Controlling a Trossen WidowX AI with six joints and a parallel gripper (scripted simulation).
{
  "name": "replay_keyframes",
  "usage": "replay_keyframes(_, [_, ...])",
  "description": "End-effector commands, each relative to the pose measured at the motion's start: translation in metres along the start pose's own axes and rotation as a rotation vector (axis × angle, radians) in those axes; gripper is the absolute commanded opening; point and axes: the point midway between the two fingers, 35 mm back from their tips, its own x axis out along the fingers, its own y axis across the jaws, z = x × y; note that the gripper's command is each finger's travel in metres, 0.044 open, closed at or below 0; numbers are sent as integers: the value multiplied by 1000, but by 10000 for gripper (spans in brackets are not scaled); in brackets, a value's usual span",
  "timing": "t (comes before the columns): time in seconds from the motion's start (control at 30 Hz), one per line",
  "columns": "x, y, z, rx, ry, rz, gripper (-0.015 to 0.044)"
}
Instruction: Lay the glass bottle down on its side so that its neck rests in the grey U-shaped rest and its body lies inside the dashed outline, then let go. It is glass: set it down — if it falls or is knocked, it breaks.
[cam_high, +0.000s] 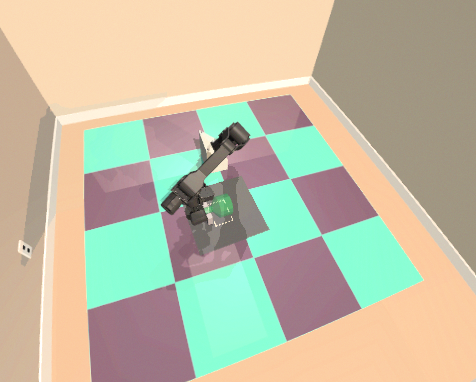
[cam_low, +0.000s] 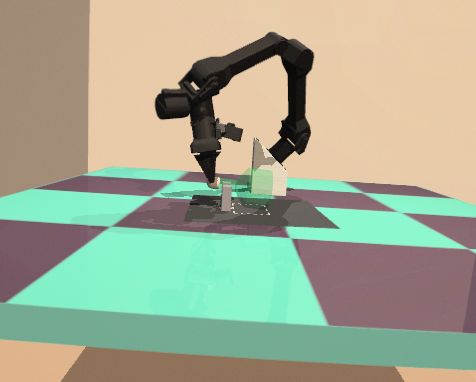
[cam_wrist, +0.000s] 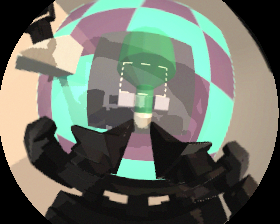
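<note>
The green bottle (cam_high: 225, 205) (cam_low: 256, 187) (cam_wrist: 146, 52), gripped at its pale neck end by the gripper (cam_high: 205, 209) (cam_low: 214, 184) (cam_wrist: 141, 122), is seen on its side above the dark mat (cam_high: 250, 220) (cam_low: 305, 215) (cam_wrist: 182, 60); raised height is shown only in the exterior view, both posts of the rest (cam_high: 209, 219) (cam_low: 226, 197) (cam_wrist: 161, 103) in the wrist view.

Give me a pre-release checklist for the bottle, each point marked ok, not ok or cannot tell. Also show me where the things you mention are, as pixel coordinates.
1. Gripper (cam_high: 204, 210) (cam_low: 214, 184) (cam_wrist: 141, 122) shut on the bottle (cam_high: 225, 205) (cam_low: 257, 187) (cam_wrist: 147, 50) at its neck end: ok.
2. Bottle lying roughly level on its side: ok.
3. Neck lined up between the uprights of the grey rest (cam_high: 209, 219) (cam_low: 226, 197) (cam_wrist: 126, 99): ok.
4. Neck bearing on the rest: cannot tell.
5. Body wholly inside the dashed outline (cam_high: 223, 224) (cam_low: 250, 214) (cam_wrist: 166, 82): not ok; it appears to overshoot in the top and wrist views.
6. Body down on the dark mat (cam_high: 250, 225) (cam_low: 310, 217) (cam_wrist: 182, 55): cannot tell.
</note>
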Motion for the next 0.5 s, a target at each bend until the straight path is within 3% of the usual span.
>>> replay_keyframes(0.0, [2,1,3,3,-4,2,113])
replay_keyframes(0.47, [4,1,3,-6,7,-4,113])
